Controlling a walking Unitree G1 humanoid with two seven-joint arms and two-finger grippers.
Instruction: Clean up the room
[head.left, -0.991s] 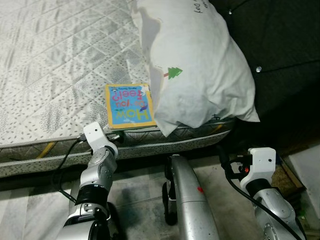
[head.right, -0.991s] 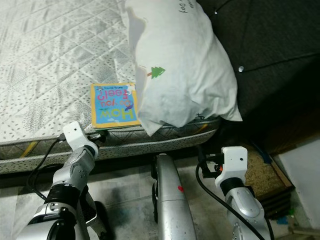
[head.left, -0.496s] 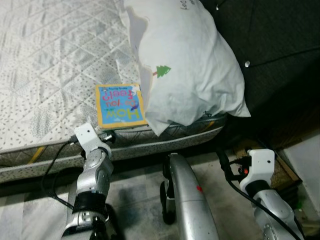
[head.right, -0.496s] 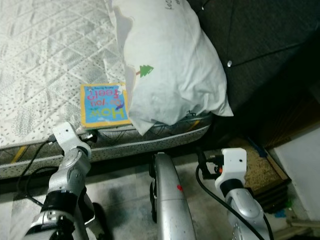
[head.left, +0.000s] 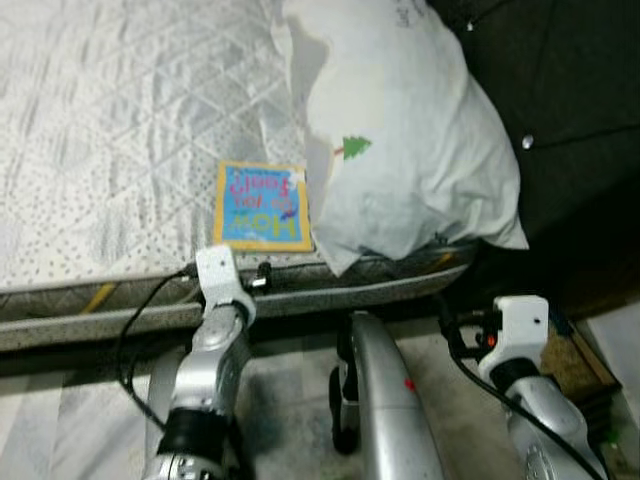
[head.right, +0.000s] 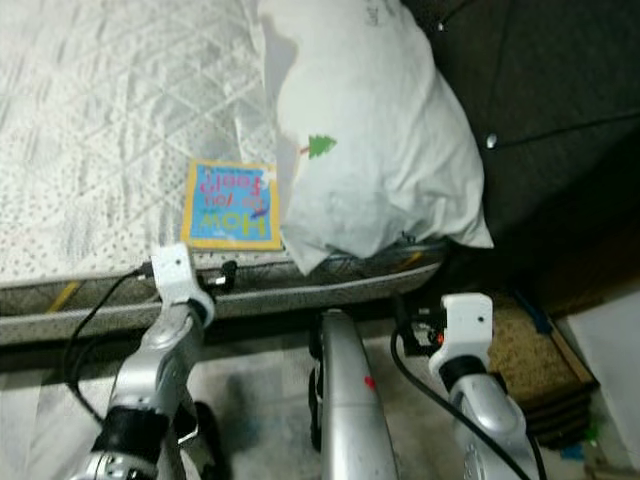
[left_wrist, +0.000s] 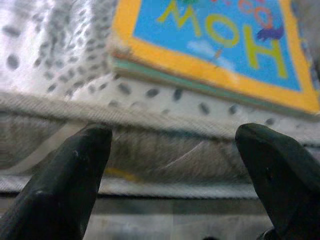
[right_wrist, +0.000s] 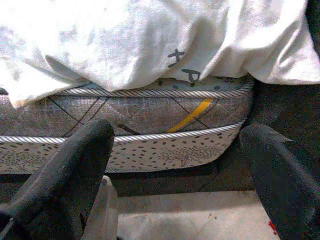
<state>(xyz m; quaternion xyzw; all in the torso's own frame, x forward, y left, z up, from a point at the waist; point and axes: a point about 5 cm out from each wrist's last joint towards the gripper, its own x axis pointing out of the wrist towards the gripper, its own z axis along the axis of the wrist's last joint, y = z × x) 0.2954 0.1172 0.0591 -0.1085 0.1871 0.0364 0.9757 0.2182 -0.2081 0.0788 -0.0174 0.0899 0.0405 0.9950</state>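
Observation:
A thin picture book (head.left: 263, 205) with a yellow border and blue cover lies flat near the mattress's (head.left: 120, 130) front edge, right beside a big white pillow (head.left: 400, 140). My left gripper (left_wrist: 175, 165) is open, held just below and in front of the book (left_wrist: 210, 45), level with the mattress side. Its wrist (head.left: 222, 280) is at the bed's edge. My right gripper (right_wrist: 180, 165) is open too, low beside the bed's corner, facing the mattress side under the pillow (right_wrist: 150, 35).
A dark padded headboard (head.left: 560, 90) rises right of the pillow. A silver leg (head.left: 385, 400) stands on the tiled floor between my arms. A brown mat (head.right: 525, 345) lies by the bed's corner, near a white wall (head.left: 620, 350).
The camera has shifted. My left arm has risen and moved to the right, so its wrist now sits right at the mattress edge under the book. The right arm has stayed put.

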